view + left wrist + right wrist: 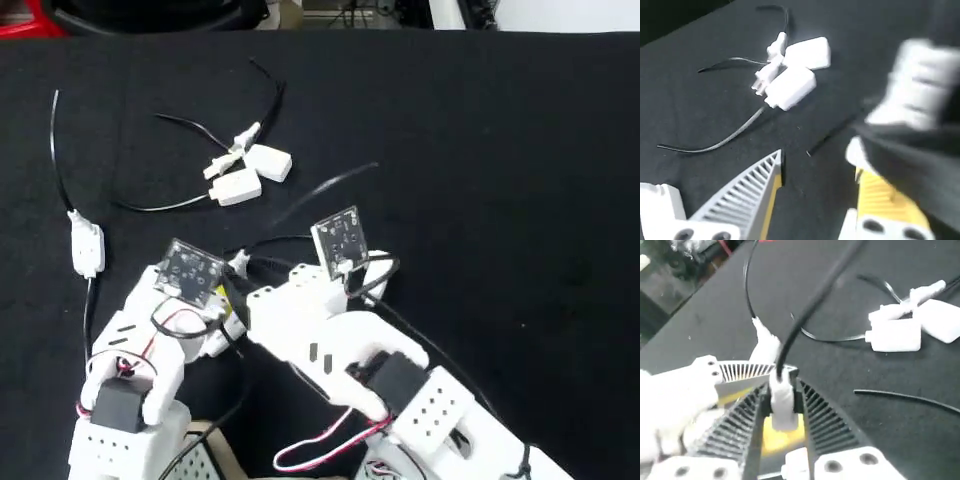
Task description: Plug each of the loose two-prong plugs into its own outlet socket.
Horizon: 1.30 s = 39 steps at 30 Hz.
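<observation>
The black bench [500, 150] carries everything here. The two white arms rise from its near edge, and their wrists lean in toward each other. The right arm [330, 330] reaches across in front of the left arm [140, 340]. The right gripper [783, 390] has its ribbed jaws closed narrow on a held plug [783, 402], a small white body standing upright between them. The plug's black cable [810, 300] runs up and away from its top. Just beside it, the left gripper [816, 160] hangs low over bare cloth with its jaws spread wide, one grey-ribbed and the other yellow. Farther out on the bench, toward the left of centre, two white outlet sockets lie side by side, touching or nearly so. The far socket [268, 162] lies behind the near socket [236, 186], and a thin dark cord [715, 142] trails from the near one. Two loose plugs lie against them. The first plug [776, 46] is beside the far socket, and the second plug [764, 77] is beside the near socket with its prongs pointing away from the two blocks. Well apart from these, near the bench's left edge, lies a long white connector [88, 245] with black wire leaving both ends. Whether it is a plug already seated in a socket cannot be told.
</observation>
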### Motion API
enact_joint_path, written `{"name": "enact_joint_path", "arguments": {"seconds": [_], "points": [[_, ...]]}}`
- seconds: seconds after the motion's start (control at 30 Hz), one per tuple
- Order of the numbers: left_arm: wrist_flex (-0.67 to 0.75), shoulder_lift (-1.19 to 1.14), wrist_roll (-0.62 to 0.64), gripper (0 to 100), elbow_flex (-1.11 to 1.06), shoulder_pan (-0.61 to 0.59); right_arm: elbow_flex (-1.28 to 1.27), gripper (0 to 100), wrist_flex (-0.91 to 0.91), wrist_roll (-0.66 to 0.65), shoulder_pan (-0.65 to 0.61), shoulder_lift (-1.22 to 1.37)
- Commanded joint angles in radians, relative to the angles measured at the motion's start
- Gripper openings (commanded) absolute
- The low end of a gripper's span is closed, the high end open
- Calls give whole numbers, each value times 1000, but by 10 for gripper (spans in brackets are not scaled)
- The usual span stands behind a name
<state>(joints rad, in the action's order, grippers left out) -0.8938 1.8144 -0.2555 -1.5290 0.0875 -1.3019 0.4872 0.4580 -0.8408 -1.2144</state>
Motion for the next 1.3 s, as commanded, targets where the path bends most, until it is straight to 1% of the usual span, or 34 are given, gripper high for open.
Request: {"name": "enact_joint_path", "arguments": {"seconds": [0.0,0.2,0.27,0.33,0.4,0.47,0.53,0.63,0.7,0.77,0.8,0.9,1.13,1.27], "points": [[110,6,78,239,4,-64,79,11,107,9,-48,2],[106,6,78,239,-4,-76,94,11,117,-23,-29,2],[80,6,75,239,-2,-84,97,11,117,-25,-12,4],[15,6,21,239,7,-87,127,11,135,-37,32,16],[-68,6,-71,239,13,-105,196,11,210,-84,71,73],[-132,6,-155,236,16,-160,278,11,298,-129,74,179],[-175,6,-226,235,8,-251,348,11,358,-187,72,317],[-227,6,-321,235,-4,-407,409,11,387,-270,21,499],[-238,6,-358,234,-30,-495,423,11,381,-310,-21,581],[-232,6,-361,234,-65,-553,424,11,354,-328,-48,628],[-232,6,-361,234,-81,-564,424,11,344,-328,-55,639],[-232,6,-359,234,-117,-565,426,11,325,-330,-68,665],[-210,6,-358,234,-156,-576,424,11,215,-324,-72,782],[-209,6,-358,234,-162,-576,443,11,209,-327,-71,834]]}}
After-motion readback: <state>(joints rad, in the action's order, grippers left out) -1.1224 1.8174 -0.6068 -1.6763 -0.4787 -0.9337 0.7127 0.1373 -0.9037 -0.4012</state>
